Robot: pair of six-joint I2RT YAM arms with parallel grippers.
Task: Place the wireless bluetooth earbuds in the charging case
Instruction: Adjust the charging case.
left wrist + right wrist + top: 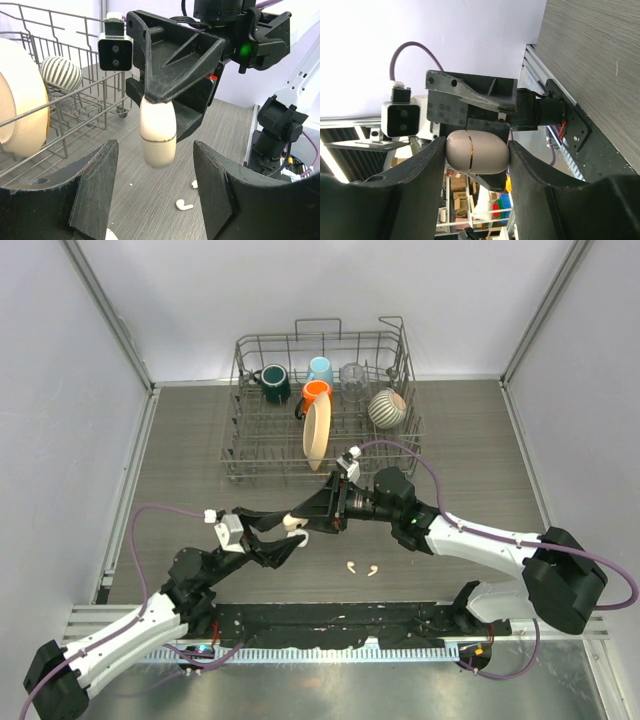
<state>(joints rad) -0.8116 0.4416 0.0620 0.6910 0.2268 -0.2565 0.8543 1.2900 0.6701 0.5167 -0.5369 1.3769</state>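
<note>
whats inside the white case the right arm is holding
Nothing shows: the charging case, clamped in the right tool, is shut along its seam, so its inside is hidden. Two earbuds lie loose on the table.

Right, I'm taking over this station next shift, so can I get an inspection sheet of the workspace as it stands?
Surface: grey wood-grain table.
Job's things: closed white charging case held above the table between the arms; two earbuds lying loose on the table in front of the arm bases.
Clutter: wire dish rack at the back, holding three mugs, a glass, a striped bowl and a plate.
Grippers: right gripper shut on the case; left gripper open, a finger on each side of the case, not touching it.
Cables: purple cables loop off both arms.
Surroundings: plain pale walls.
</note>
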